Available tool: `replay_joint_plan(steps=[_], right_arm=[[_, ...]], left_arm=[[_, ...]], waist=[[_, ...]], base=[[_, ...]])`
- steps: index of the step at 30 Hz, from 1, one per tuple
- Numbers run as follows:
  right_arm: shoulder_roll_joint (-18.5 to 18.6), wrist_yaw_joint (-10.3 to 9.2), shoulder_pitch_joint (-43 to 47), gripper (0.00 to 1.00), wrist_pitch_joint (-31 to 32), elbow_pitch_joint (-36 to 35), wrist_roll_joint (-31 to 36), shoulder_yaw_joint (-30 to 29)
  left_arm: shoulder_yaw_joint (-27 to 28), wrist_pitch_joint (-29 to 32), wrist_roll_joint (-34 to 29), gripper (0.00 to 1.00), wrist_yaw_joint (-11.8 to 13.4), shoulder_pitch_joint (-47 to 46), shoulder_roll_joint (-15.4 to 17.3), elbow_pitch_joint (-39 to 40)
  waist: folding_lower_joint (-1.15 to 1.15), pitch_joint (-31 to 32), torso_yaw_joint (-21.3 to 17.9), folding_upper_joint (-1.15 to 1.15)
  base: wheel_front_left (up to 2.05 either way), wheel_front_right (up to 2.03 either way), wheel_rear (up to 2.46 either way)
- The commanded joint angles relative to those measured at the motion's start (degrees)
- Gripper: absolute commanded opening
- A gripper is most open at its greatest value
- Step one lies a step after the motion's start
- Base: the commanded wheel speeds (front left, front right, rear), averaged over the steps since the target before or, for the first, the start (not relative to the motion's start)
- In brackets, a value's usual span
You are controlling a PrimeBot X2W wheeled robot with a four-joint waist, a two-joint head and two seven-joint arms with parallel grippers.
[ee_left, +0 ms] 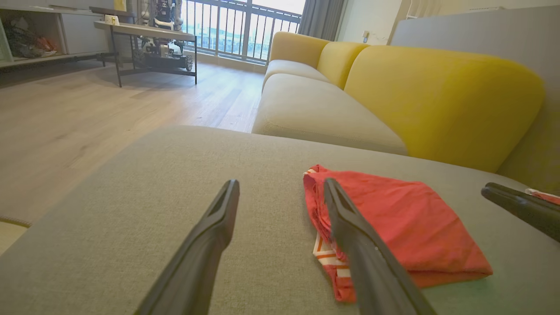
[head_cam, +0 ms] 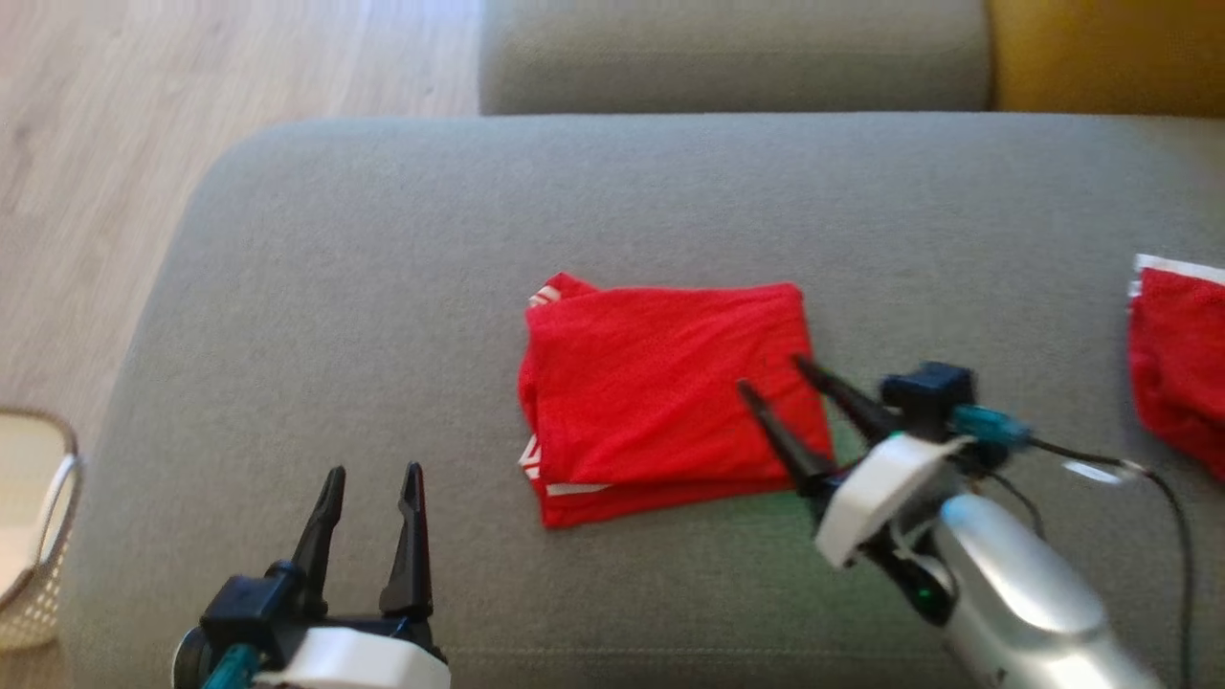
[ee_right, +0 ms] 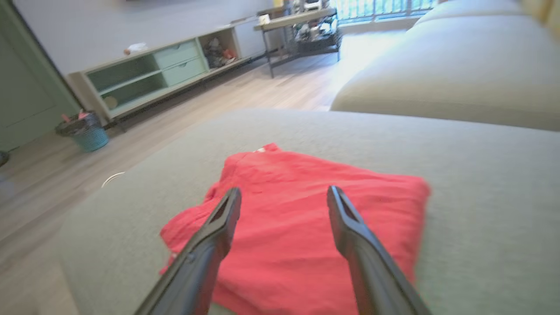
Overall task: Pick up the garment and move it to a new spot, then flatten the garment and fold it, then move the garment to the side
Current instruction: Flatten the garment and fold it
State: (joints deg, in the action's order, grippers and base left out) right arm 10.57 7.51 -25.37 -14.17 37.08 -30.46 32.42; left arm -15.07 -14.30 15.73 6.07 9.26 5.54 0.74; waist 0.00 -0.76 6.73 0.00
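Note:
A red garment (head_cam: 660, 392) with white trim lies folded into a rough rectangle in the middle of the grey sofa cushion (head_cam: 383, 287). My right gripper (head_cam: 770, 373) hangs over the garment's right edge, jaws open and empty; in the right wrist view its fingertips (ee_right: 283, 192) stand apart above the red cloth (ee_right: 306, 210). At the lower left my left gripper (head_cam: 373, 474) is open and empty, clear of the garment, which lies to its right. The left wrist view has the garment (ee_left: 393, 223) beside my right-hand finger (ee_left: 345, 218).
Another red cloth (head_cam: 1182, 354) with a white edge lies at the cushion's right edge. A pale basket (head_cam: 33, 536) stands on the wooden floor at the left. A second grey cushion (head_cam: 727, 57) and a yellow backrest (head_cam: 1110, 53) are behind. A black cable (head_cam: 1163, 498) trails from my right wrist.

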Motion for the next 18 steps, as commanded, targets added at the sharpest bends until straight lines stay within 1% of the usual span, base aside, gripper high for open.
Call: replay_joint_plan(steps=[1, 4, 7, 10, 14, 18], right_arm=[[-0.87, -0.02, 1.17, 1.00, -0.75, -2.46, 2.52, -3.43], [-2.39, -0.02, 6.38, 1.00, -0.80, -7.59, 8.38, -12.42], [-3.34, -0.02, 11.90, 1.00, -0.81, -13.14, 14.42, -19.01], [-4.96, -0.02, 17.21, 1.00, -0.82, -19.11, 18.54, -25.04], [-6.68, -0.02, 23.65, 1.00, -0.82, -25.20, 23.34, -29.94], [-7.50, -0.02, 28.24, 1.00, -0.82, -28.60, 25.67, -30.95]], left_arm=[[2.29, -0.70, 0.32, 1.00, 0.09, -1.13, 0.18, 2.50], [3.10, -0.70, 0.66, 1.00, 0.04, -0.19, -0.14, 3.62], [3.36, -0.70, -0.72, 1.00, 0.04, 0.74, 0.33, 3.63], [3.66, -0.70, -2.26, 1.00, 0.48, 1.64, 0.22, 4.12], [4.08, -0.70, -5.22, 1.00, 0.95, 2.96, 0.04, 4.98], [4.66, -0.70, -8.35, 1.00, 1.30, 4.17, -0.09, 6.15]], waist=[[0.00, 1.79, -1.82, 0.00], [0.00, 2.49, -2.76, 0.00], [0.00, 3.06, -3.19, 0.00], [0.00, 3.68, -3.22, 0.00], [0.00, 4.59, -2.91, 0.00], [0.00, 5.30, -2.70, 0.00]], base=[[0.00, 0.00, 0.00], [0.00, 0.00, 0.00], [0.00, 0.00, 0.00], [0.00, 0.00, 0.00], [0.00, 0.00, 0.00], [0.00, 0.00, 0.00]])
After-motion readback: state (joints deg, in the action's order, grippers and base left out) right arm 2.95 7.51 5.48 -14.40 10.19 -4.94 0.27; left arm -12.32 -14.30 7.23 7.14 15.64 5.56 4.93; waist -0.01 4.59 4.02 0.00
